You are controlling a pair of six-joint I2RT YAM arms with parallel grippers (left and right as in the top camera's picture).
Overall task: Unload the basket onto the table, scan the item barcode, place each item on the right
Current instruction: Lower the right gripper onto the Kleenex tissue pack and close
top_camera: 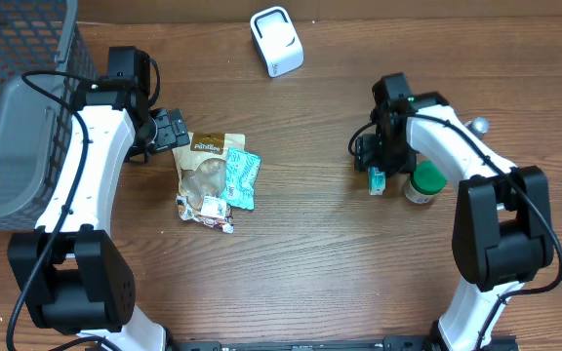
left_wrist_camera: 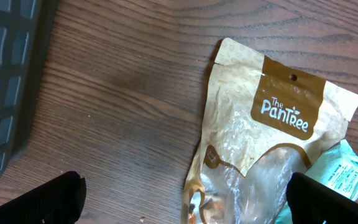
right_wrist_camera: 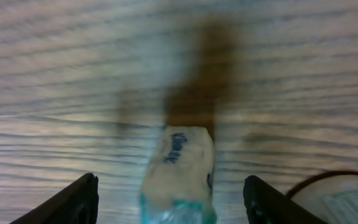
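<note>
R hand (right_wrist_camera: 169,190) sitting open astride pack (right_wrist_camera: 178,165), not gripping yet; closing off-ctr prob. risking tipping it into jar (top_camera: 424,181). L hand (left_wrist_camera: 185,186) hanging open by pouch (left_wrist_camera: 272,124).

Beige pouch (top_camera: 207,168) with brown label; teal packet (top_camera: 243,177); grey mesh basket (top_camera: 18,97); white scanner (top_camera: 276,41); green-lidded jar (top_camera: 425,179); brown wood-grain table (top_camera: 310,253).

Looks like a robot lab staged as a shop checkout. Told by the white left arm (top_camera: 96,166) and right arm (top_camera: 447,136) mounted at a wood-grain table (top_camera: 320,263), a white scanner (top_camera: 276,41) at the far edge, a grey basket (top_camera: 27,58) far left, and packaged goods laid out: a snack pouch (top_camera: 208,161), a green-lidded jar (top_camera: 424,180).
</note>
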